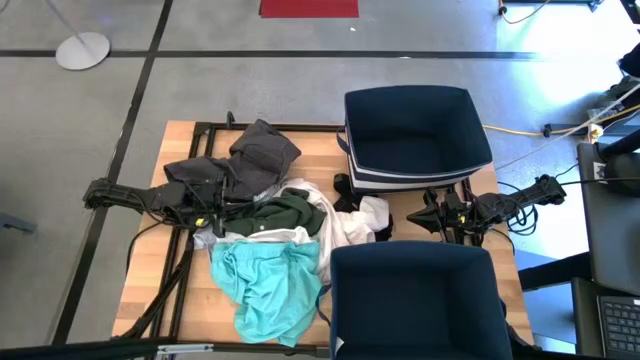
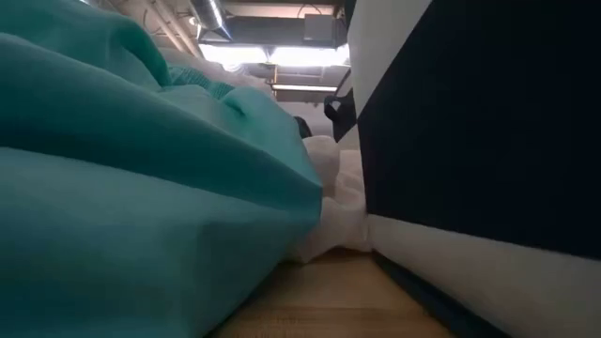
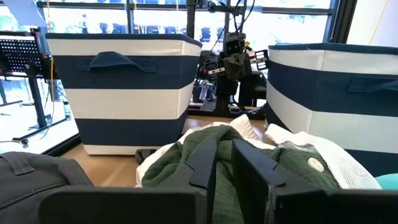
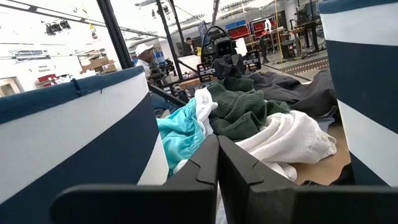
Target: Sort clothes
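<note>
The clothes (image 1: 270, 235) lay heaped on the wooden surface (image 1: 140, 290), a dark grey piece (image 1: 262, 150) at the far end, dark green (image 1: 283, 212) and white (image 1: 345, 225) in the middle, turquoise (image 1: 268, 283) nearest. Both navy bins (image 1: 415, 130) looked unfilled, so sorting seemed barely begun. The left tool (image 3: 225, 165) hovered low at the green garment, fingers a little apart, gripping nothing. The right tool (image 4: 217, 163) waited between the bins, fingers pressed together. Next, I judged, the left must close on one single layer.
</note>
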{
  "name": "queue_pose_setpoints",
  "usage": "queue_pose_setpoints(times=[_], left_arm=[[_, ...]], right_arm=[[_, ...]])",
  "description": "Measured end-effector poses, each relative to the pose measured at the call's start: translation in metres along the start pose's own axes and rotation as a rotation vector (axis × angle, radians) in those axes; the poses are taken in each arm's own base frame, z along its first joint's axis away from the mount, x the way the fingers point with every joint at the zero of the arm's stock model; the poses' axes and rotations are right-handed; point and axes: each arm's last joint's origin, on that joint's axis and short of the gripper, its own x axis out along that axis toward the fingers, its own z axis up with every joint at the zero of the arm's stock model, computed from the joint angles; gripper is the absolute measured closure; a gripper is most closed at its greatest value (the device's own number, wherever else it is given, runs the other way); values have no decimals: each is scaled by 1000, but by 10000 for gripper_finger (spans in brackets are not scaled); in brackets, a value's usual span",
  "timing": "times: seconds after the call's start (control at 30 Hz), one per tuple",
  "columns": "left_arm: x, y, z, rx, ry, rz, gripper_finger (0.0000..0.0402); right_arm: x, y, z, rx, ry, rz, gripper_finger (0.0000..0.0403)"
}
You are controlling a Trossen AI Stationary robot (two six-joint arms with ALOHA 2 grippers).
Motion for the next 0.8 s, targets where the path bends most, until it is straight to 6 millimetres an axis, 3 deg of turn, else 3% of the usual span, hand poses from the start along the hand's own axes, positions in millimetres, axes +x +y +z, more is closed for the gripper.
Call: queue_pose_setpoints(times=[0.4,0.5,0.8], left_arm=[[0,0,0,0,0,0,361],[0,0,0,0,0,1,361],[0,0,0,0,-1,1,361]], right_arm=[[0,-1,1,-70,-15,-41,393],[0,-1,1,17,-15,-38,393],[-2,5,29,-39,-245,-27,393]])
